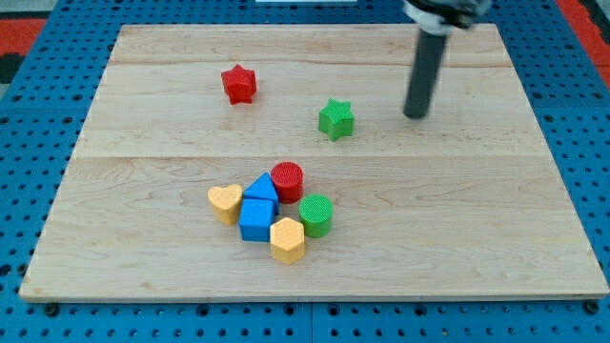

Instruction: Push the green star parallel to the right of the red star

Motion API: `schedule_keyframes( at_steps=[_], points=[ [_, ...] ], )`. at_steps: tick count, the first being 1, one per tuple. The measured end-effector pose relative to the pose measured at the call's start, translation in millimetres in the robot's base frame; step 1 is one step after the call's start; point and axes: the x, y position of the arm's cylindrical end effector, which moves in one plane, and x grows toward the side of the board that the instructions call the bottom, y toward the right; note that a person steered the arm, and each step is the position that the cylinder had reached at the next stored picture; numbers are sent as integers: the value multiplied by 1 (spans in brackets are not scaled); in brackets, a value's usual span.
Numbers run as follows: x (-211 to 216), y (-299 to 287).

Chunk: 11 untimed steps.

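A pale wooden board (477,238) of long planks lies on a blue perforated bench. The straight dark rod (424,71) comes down from the view's top edge, right of centre; the arm has no fingers, so there is nothing to spread or pinch. My tip (415,115) rests on the board near the green star block (335,119), to its right and apart from it. The red star block (238,84) sits up and left of the green one, toward the top edge. Near the bottom edge a cluster gathers: blue cube (256,220), blue triangular block (262,187), yellow hexagonal block (287,239), yellow heart block (226,202), red cylinder (287,179), green cylinder (315,214).
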Motion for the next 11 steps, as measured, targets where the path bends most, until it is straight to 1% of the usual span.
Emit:
schedule_keyframes(
  at_steps=[1, 2, 3, 4, 5, 6, 7, 8, 9, 10, 11],
  points=[
    [22, -103],
    [-51, -181],
    [-26, -182],
    [34, -195],
    [11, -174],
    [-29, -135],
    [-35, -117],
    [-41, -113],
    [-44, -78],
    [-93, -65],
    [-128, -94]
  ],
)
